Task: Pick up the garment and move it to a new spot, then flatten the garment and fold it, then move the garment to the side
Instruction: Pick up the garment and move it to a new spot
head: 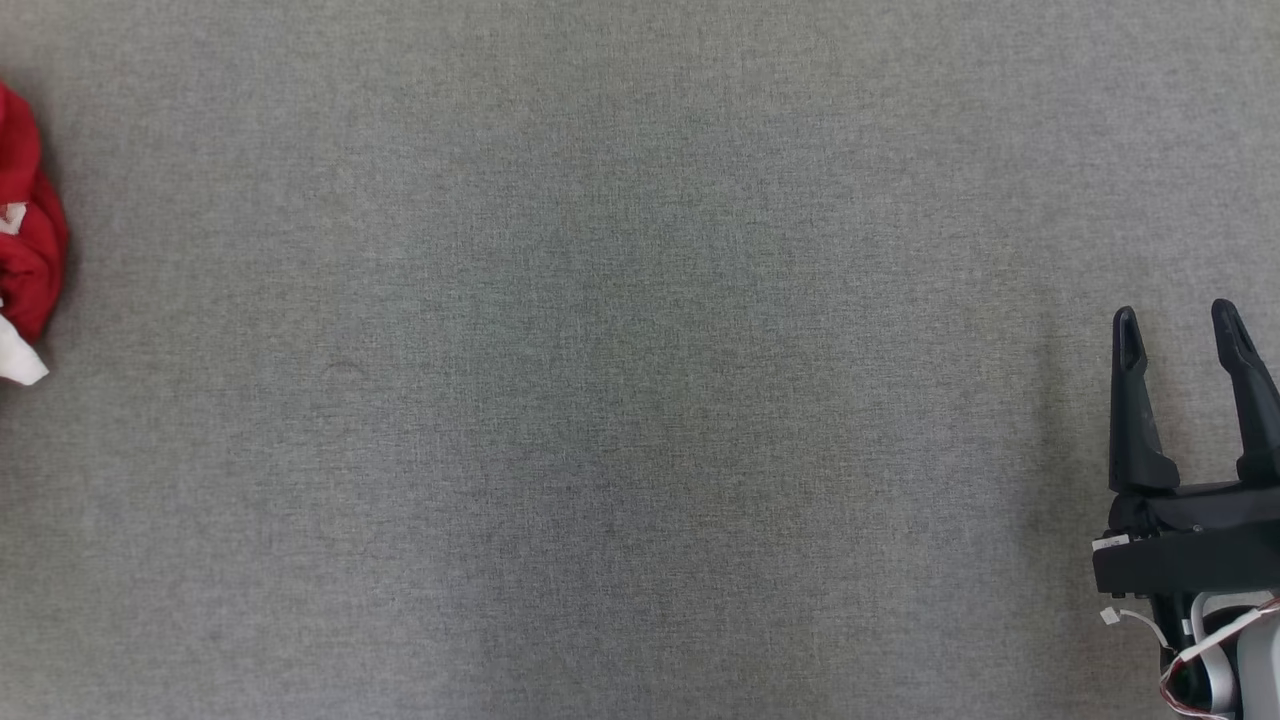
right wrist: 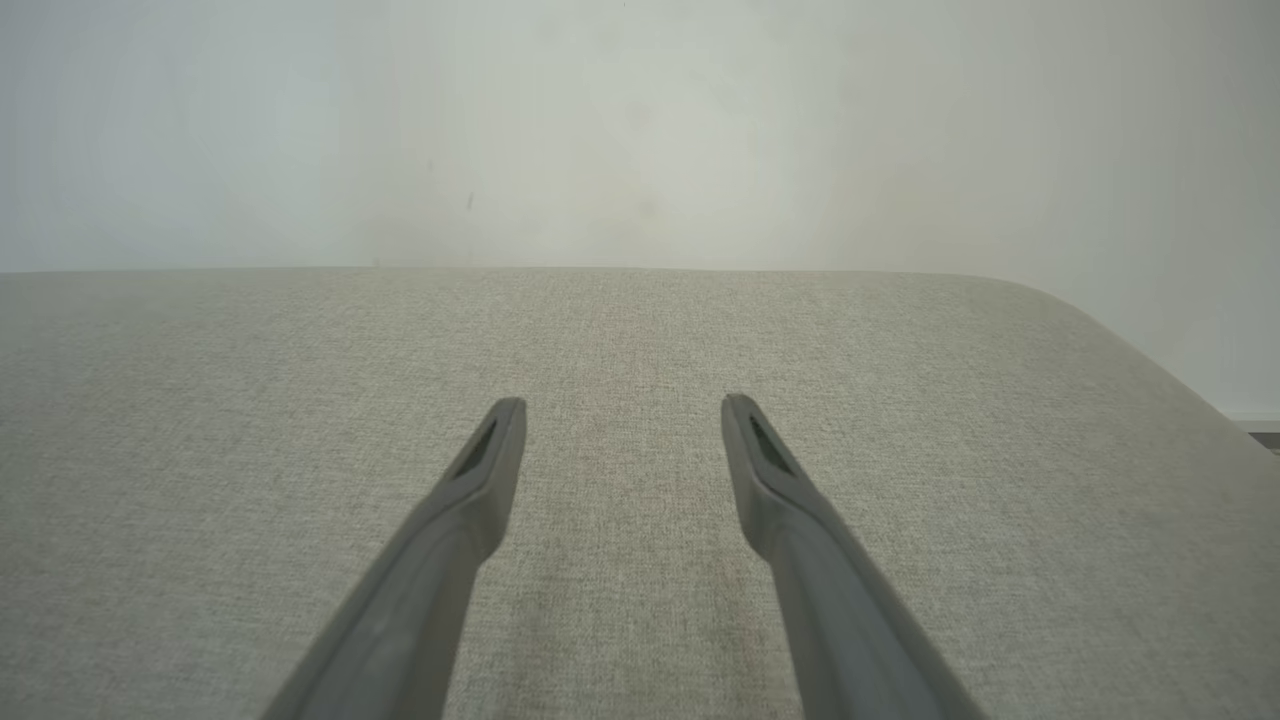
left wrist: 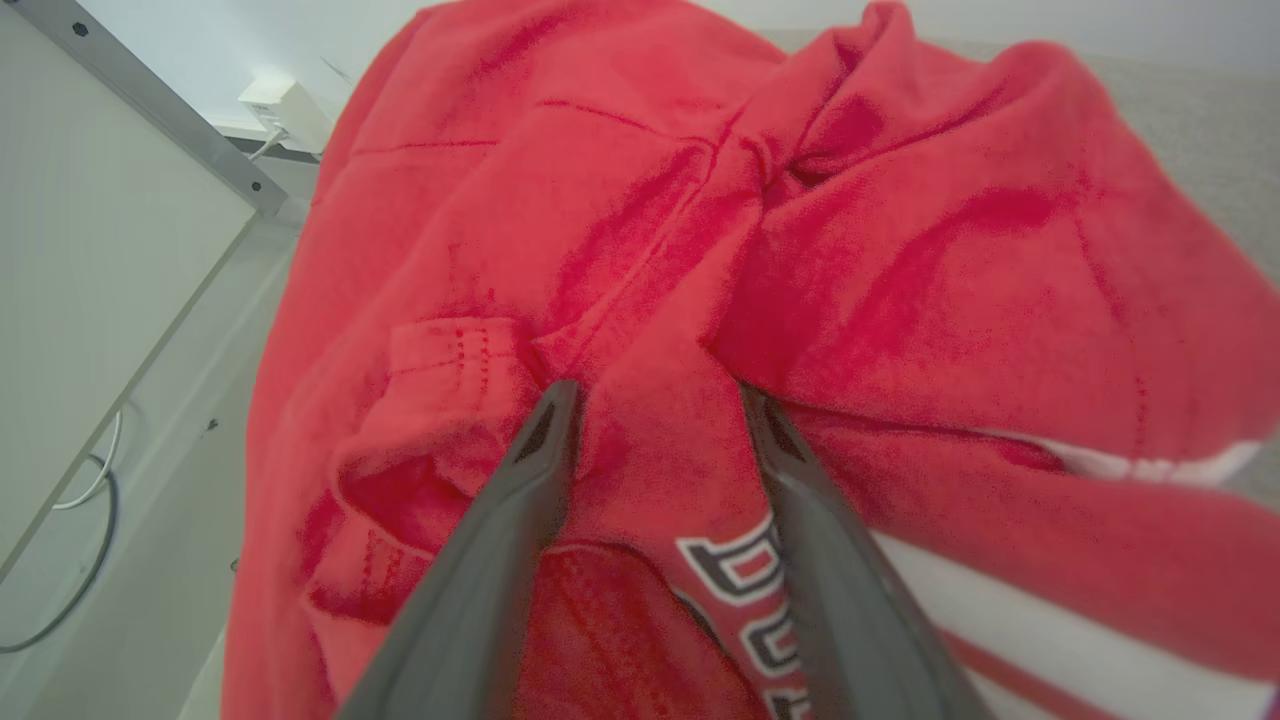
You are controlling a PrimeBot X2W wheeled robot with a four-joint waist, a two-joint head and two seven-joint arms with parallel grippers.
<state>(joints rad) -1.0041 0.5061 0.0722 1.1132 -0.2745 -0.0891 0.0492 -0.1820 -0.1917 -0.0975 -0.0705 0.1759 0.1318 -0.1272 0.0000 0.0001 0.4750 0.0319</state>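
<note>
Left pincer [left wrist: 655,390] is spread wide astride a ridge of cloth, gripping nothing yet. Using the grey surface [head: 640,420] as my reference: the red garment [head: 30,250] sits bunched at its left edge, and the right pincer [head: 1176,312] gapes empty over its right side. I'd push in deeper, then pinch that ridge firmly before lifting.

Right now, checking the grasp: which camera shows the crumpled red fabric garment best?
Left wrist view: the crumpled red fabric garment close up, folds and lettering clear. Head view catches a sliver at its left edge.
</note>
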